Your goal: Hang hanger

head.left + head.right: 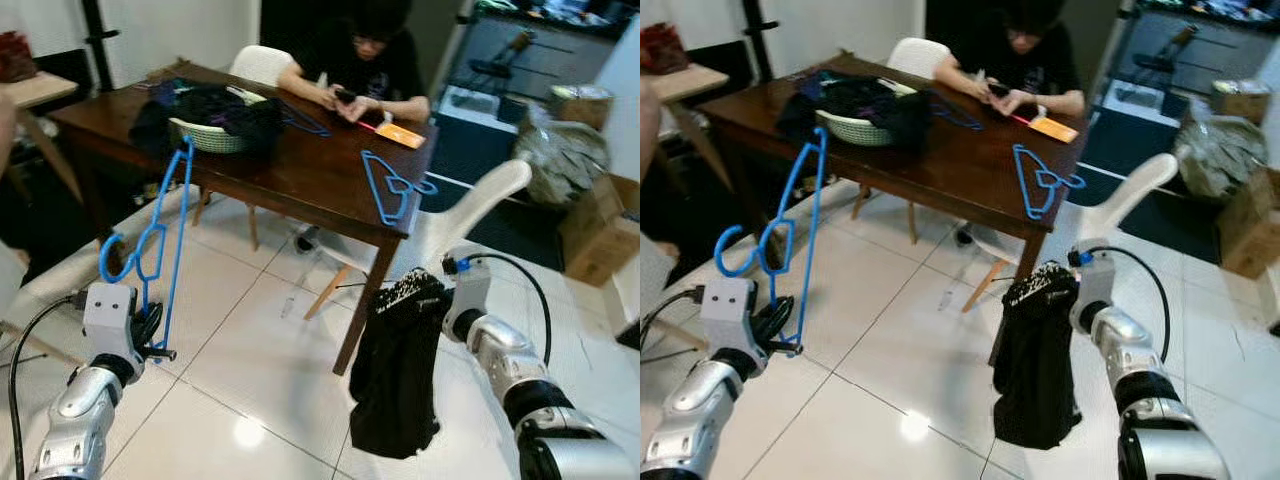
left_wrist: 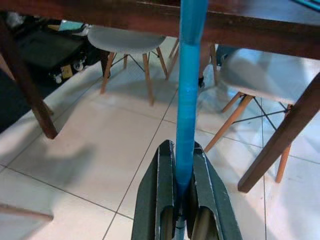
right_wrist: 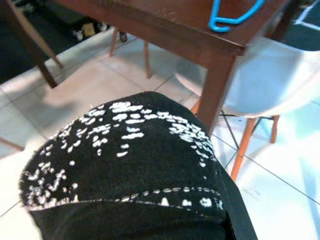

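My left gripper (image 1: 152, 338) is low on the left, shut on a shoulder bar of a blue hanger (image 1: 172, 240). The hanger stands nearly upright, its hook (image 1: 113, 257) curling to the left. In the left wrist view the fingers (image 2: 159, 190) clamp the blue bar (image 2: 187, 95). On the right, a black garment with white speckles (image 1: 395, 375) hangs from my right gripper (image 1: 428, 295), which is shut on its top edge. The cloth (image 3: 130, 165) covers those fingers.
A dark wooden table (image 1: 300, 175) stands ahead, bearing a second blue hanger (image 1: 393, 187), a basket of dark clothes (image 1: 215, 128) and an orange card (image 1: 400, 135). A person (image 1: 365, 65) sits at its far side. A white chair (image 1: 470, 215) stands by the table's right corner, cardboard boxes (image 1: 600, 230) beyond.
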You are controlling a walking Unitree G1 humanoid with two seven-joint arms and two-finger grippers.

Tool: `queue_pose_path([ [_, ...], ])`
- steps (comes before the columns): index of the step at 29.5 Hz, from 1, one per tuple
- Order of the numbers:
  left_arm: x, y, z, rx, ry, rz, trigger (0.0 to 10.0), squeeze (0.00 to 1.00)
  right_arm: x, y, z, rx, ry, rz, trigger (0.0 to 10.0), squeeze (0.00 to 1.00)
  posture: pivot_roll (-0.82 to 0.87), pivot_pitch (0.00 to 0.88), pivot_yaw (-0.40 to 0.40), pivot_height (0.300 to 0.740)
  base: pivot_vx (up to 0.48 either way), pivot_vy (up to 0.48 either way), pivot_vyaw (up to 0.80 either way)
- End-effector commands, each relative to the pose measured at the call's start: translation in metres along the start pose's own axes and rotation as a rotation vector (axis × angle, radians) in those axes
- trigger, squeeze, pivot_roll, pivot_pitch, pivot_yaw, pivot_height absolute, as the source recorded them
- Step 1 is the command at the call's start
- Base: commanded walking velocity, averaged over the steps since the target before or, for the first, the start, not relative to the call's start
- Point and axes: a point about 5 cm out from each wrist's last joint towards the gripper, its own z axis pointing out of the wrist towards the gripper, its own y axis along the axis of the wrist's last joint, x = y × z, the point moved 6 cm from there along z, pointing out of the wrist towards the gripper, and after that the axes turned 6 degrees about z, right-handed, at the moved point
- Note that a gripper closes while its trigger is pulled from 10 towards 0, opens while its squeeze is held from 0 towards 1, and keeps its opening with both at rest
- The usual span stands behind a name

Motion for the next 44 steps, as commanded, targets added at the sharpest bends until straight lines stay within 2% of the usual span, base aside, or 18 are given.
queue_pose_path([
  [1, -0.002, 0.002, -0.001, -0.001, -0.012, 0.014, 10.0, 0.00, -0.003, 0.008, -0.002, -0.037, -0.003, 0.001, 10.0, 0.00, 0.09, 0.000, -0.068, 0.740, 0.000, 0.000, -0.80],
  [3, -0.003, 0.002, -0.001, 0.000, -0.013, 0.019, 10.0, 0.00, -0.004, 0.008, -0.002, -0.038, -0.002, 0.001, 10.0, 0.00, 0.09, 0.000, -0.068, 0.740, 0.000, 0.000, -0.80],
  [11, 0.003, 0.001, -0.005, 0.008, -0.023, 0.020, 10.0, 0.00, -0.002, 0.011, -0.003, -0.072, -0.007, 0.013, 10.0, 0.00, 0.08, 0.000, 0.022, 0.740, 0.000, 0.000, -0.80],
  [20, 0.004, 0.002, -0.005, 0.007, -0.020, 0.044, 10.0, 0.00, 0.006, 0.011, -0.003, -0.084, 0.025, 0.006, 10.0, 0.00, 0.09, 0.000, 0.023, 0.740, 0.000, 0.000, -0.80],
  [22, 0.009, 0.004, -0.004, -0.001, 0.013, 0.059, 10.0, 0.00, 0.017, 0.012, -0.001, -0.093, 0.075, -0.024, 10.0, 0.00, 0.10, 0.000, 0.012, 0.740, 0.000, 0.000, 0.00],
  [23, 0.009, 0.004, -0.004, -0.001, 0.013, 0.059, 10.0, 0.00, 0.017, 0.012, -0.001, -0.093, 0.075, -0.024, 10.0, 0.00, 0.10, 0.000, 0.012, 0.740, 0.000, 0.000, 0.00],
  [25, 0.018, 0.006, -0.004, -0.013, 0.059, 0.054, 10.0, 0.00, 0.027, 0.014, 0.001, -0.107, 0.110, -0.037, 10.0, 0.00, 0.10, 0.000, 0.004, 0.740, 0.336, 0.000, 0.00],
  [30, 0.027, 0.007, -0.006, -0.018, 0.097, 0.050, 10.0, 0.00, 0.033, 0.017, 0.001, -0.123, 0.141, -0.022, 10.0, 0.00, 0.10, 0.000, 0.007, 0.740, 0.448, 0.000, 0.00],
  [42, 0.026, 0.008, -0.003, -0.019, 0.090, 0.054, 10.0, 0.00, 0.035, 0.018, 0.000, -0.136, 0.156, -0.023, 10.0, 0.00, 0.10, 0.000, 0.009, 0.740, 0.480, 0.000, 0.00],
  [44, 0.023, 0.013, -0.002, -0.035, 0.083, 0.073, 10.0, 0.00, 0.043, 0.031, -0.003, -0.194, 0.220, 0.027, 10.0, 0.00, 0.10, 0.000, 0.004, 0.740, 0.480, 0.000, 0.00],
])
